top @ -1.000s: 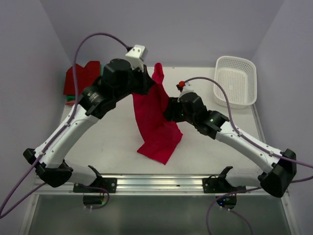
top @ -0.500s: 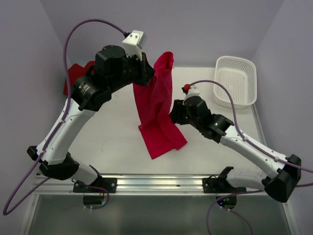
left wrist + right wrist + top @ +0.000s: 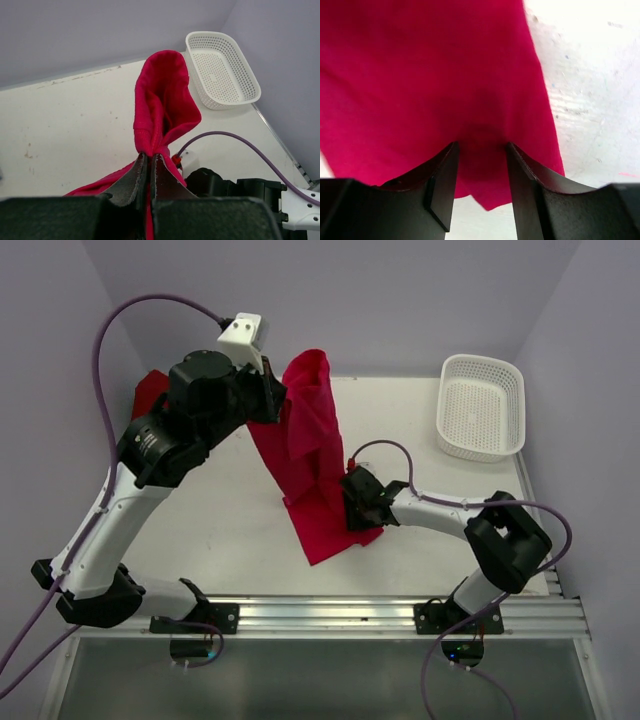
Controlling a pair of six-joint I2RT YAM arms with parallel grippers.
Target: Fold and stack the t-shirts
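Your left gripper (image 3: 148,156) was pinched fully closed on a bunched fold of the crimson-pink t-shirt (image 3: 305,440), no gap between the fingers (image 3: 135,175). It was raised above the table (image 3: 220,525), towards the far side. The cloth stood up in a loop above the pinch and hung down from it in a long drape.

The shirt's lower end lay on the table near centre, a corner pointing at the near edge.

Your right gripper (image 3: 481,146) was low at that lower end, on its right side. The jaws were spread apart with nothing clamped. The wrist view showed pink cloth beyond and between the fingers (image 3: 442,185), with its edge and bare table also between them, and bare table to the right. I couldn't tell whether the tips were touching the cloth.

A dark red folded t-shirt (image 3: 148,392) was at the far-left corner, mostly hidden behind your left arm. I couldn't make out what lay under it.

The white lattice basket (image 3: 482,405) sat at the far-right corner, well apart from the shirt and both grippers.
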